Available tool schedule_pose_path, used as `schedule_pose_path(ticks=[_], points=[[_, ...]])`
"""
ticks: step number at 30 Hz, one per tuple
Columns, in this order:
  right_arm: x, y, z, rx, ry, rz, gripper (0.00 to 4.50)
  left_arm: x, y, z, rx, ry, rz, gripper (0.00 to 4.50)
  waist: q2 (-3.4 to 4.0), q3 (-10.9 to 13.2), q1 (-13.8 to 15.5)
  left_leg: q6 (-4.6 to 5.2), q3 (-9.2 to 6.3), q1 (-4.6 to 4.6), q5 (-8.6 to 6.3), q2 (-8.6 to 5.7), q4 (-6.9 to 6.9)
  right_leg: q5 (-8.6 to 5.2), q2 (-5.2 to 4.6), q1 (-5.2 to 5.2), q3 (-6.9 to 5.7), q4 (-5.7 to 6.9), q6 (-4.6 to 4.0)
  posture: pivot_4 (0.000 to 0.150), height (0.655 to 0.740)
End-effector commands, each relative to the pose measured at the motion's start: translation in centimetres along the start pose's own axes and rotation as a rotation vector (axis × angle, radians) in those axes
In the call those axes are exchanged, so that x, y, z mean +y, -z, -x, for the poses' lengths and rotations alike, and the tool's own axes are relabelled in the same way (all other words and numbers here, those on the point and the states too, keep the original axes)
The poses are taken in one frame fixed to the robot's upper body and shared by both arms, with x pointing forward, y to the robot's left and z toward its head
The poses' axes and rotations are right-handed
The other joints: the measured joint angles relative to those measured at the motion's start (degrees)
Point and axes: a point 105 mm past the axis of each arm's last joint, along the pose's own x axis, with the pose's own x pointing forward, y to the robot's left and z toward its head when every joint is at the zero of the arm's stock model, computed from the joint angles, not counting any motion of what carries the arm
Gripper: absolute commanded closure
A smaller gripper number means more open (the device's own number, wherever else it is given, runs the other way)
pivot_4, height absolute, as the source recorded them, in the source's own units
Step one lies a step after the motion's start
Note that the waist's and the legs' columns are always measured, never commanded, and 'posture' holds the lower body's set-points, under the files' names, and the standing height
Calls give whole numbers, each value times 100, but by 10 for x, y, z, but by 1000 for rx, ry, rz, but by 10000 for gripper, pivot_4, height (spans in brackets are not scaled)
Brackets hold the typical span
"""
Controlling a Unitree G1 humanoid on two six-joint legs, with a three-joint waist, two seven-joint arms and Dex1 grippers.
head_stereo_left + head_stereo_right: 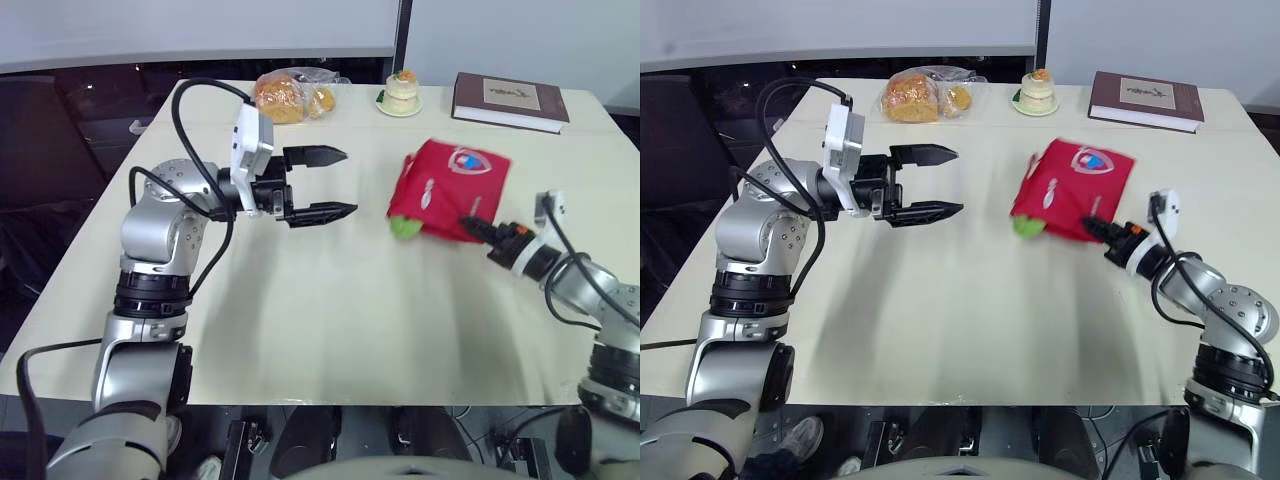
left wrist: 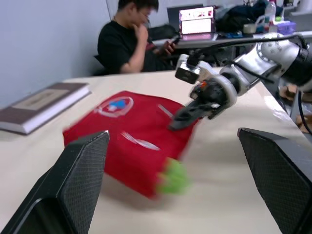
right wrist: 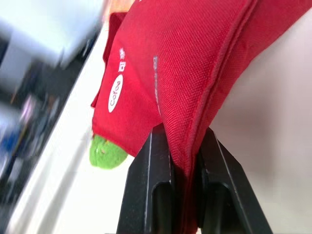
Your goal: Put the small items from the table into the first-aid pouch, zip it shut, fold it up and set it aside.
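The red first-aid pouch (image 1: 445,185) is held up off the right part of the table, with a green piece (image 1: 403,228) sticking out at its near left corner. My right gripper (image 1: 472,228) is shut on the pouch's near edge (image 3: 187,146), the fabric pinched between the two fingers. My left gripper (image 1: 335,182) hovers open above the table to the left of the pouch, a hand's width away, holding nothing. In the left wrist view the pouch (image 2: 131,136) sits between its fingers, farther off.
A bag of bread (image 1: 290,95), a small cake on a plate (image 1: 400,93) and a brown book (image 1: 510,100) line the far edge of the table (image 1: 330,320). A person (image 2: 134,41) sits beyond the table.
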Motion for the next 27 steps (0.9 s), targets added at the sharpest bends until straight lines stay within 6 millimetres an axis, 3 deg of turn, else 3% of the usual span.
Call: schedule_pose_path(ticks=[1,4,8,11,14,17,22,25,27], points=[[-20,-54,3,-315,145,-33,44910,7,-14,-1,-31,-35,-33,0,13,6,5,-1,4,-2,0,-3,0,0,-2,-4,4,1,1,1500,7289],[-35,-83,-13,-536,267,-204,44910,12,-11,-6,-28,-65,-28,0,23,13,-66,-16,14,-1,9,-2,-1,1,-1,-9,11,5,1,1500,7289],[-59,-90,-21,-684,432,-310,44910,10,-3,-7,-16,-70,-20,0,36,21,-183,-15,19,2,9,-2,-9,1,0,-15,16,12,1,1500,7289],[-68,-77,-33,-692,512,-392,44910,8,-2,-8,-17,-68,-18,0,38,22,-228,-22,23,-1,13,6,-28,0,5,-25,19,7,-1,1500,7289],[-63,-52,-52,-622,517,-403,44910,8,-3,-8,-24,-75,-17,0,39,22,-306,-23,32,-2,14,7,-27,1,2,-26,26,6,0,1500,7289],[-58,-37,-58,-559,494,-390,44910,6,-3,-9,-26,-75,-15,0,39,22,-326,-18,42,8,11,5,-27,1,2,-25,40,12,1,1500,7289],[-54,-32,-45,-542,447,-380,23329,4,-1,-7,-23,-83,-6,0,42,23,-303,-17,37,8,10,13,-28,1,5,-26,38,12,0,1500,7289],[-42,-29,-32,-501,378,-326,7248,3,1,-5,-19,-94,5,0,42,23,-282,-16,33,3,10,10,-27,1,0,-26,36,10,1,1500,7289],[-30,-23,-20,-451,309,-233,306,1,7,-3,0,-99,15,0,42,23,-265,-13,31,2,8,5,-26,1,-3,-26,33,11,1,1500,7289]])
